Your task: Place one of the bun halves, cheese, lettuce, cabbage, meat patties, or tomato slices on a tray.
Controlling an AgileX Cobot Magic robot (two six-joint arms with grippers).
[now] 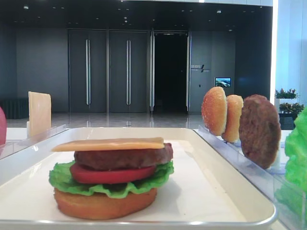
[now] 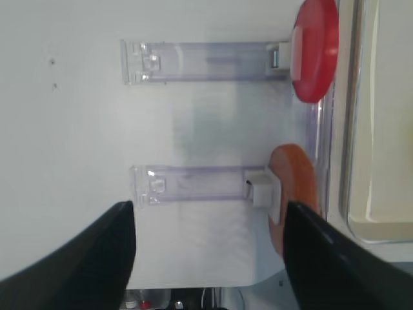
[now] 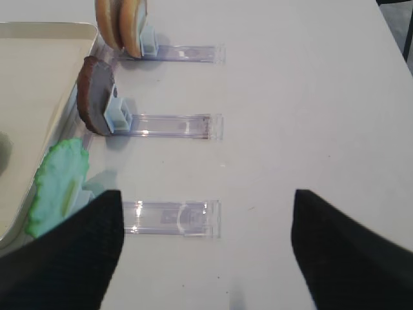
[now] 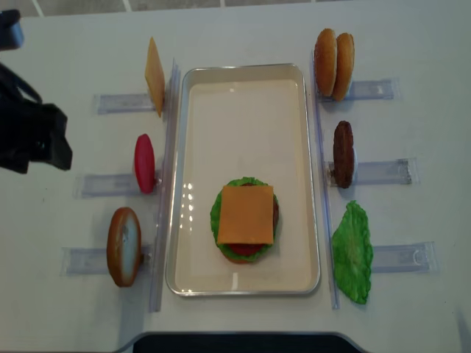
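Observation:
On the cream tray (image 4: 243, 84) sits a stack: a flat bun half (image 1: 103, 205), lettuce (image 1: 62, 179), a tomato slice (image 1: 112, 175), a meat patty (image 1: 122, 158) and a square cheese slice (image 4: 246, 214) on top. My left gripper (image 2: 210, 258) is open and empty above the table, left of the tray. A bun half (image 2: 293, 190) stands on its rack beside the right finger, and a tomato slice (image 2: 316, 51) stands farther off. My right gripper (image 3: 206, 252) is open and empty over bare table, right of a lettuce leaf (image 3: 58, 184).
Clear racks flank the tray. The left ones hold an upright cheese slice (image 4: 154, 77), the tomato and the bun. The right ones hold two bun halves (image 4: 333, 54), a patty (image 4: 343, 154) and the lettuce leaf. My dark left arm (image 4: 29, 136) sits at the table's left edge.

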